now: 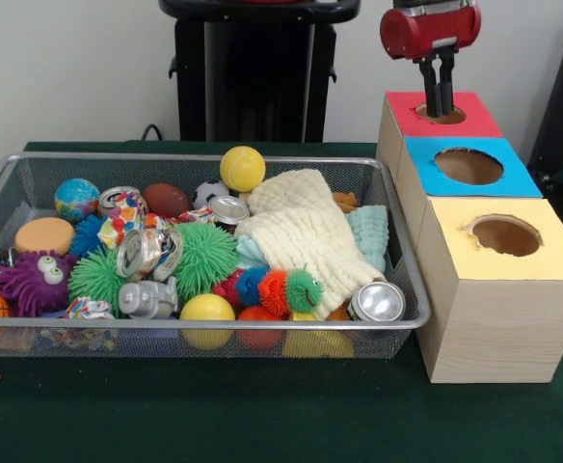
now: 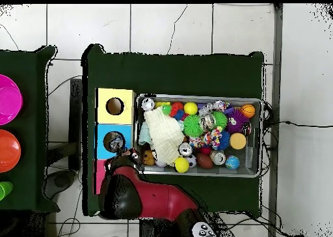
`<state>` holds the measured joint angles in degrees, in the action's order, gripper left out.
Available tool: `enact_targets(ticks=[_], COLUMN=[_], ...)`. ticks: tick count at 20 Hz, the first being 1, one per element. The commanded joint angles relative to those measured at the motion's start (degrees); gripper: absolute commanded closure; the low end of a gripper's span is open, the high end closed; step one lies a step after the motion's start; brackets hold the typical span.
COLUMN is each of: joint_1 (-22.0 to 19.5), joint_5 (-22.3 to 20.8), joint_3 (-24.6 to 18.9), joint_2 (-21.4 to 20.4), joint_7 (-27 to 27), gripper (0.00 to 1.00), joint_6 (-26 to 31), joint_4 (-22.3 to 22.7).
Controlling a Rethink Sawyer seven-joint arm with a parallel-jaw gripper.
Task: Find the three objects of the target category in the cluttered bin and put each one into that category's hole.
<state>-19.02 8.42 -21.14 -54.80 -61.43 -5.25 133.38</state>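
Wire-mesh bin [image 1: 2, 183] sits on the green counter [image 1: 214, 415], filled with mixed clutter: crushed cans [image 1: 149, 253], spiky green balls [image 1: 204, 256], a yellow ball [image 1: 242, 168], a cream cloth [image 1: 306, 231] and a striped fuzzy caterpillar [image 1: 272, 287]. Just beside it stands a wooden box with red [image 1: 442, 115], blue [image 1: 469, 166] and yellow [image 1: 505, 234] holes. The end effector [image 1: 440, 95] hangs over the red hole, fingers narrow, tips at the opening, nothing visibly held. In the overhead view the arm [image 2: 146, 198] covers the red section.
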Motion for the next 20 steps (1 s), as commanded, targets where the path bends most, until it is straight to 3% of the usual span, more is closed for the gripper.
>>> enact_targets(ticks=[1, 4, 7, 12, 17, 20], joint_1=[-0.32, 0.52, 4.93, 9.75, 9.72, 12.27], joint_5=[-1.37, -1.38, -0.7, -0.91, -1.96, -1.83], joint_3=[2.05, 7.65, 19.41, 30.5, 31.49, 34.92], joint_2=[-0.18, -4.72, -7.56, -5.62, -4.9, -3.16], joint_7=[-11.14, -8.72, -6.93, -7.77, -8.66, -9.18], gripper=[1.0, 1.0, 1.0, 1.0, 1.0, 1.0], joint_6=[2.88, 7.1, 11.93, 13.21, 14.03, 17.34], joint_4=[-3.11, -2.21, -3.88, -7.74, -8.41, -10.36])
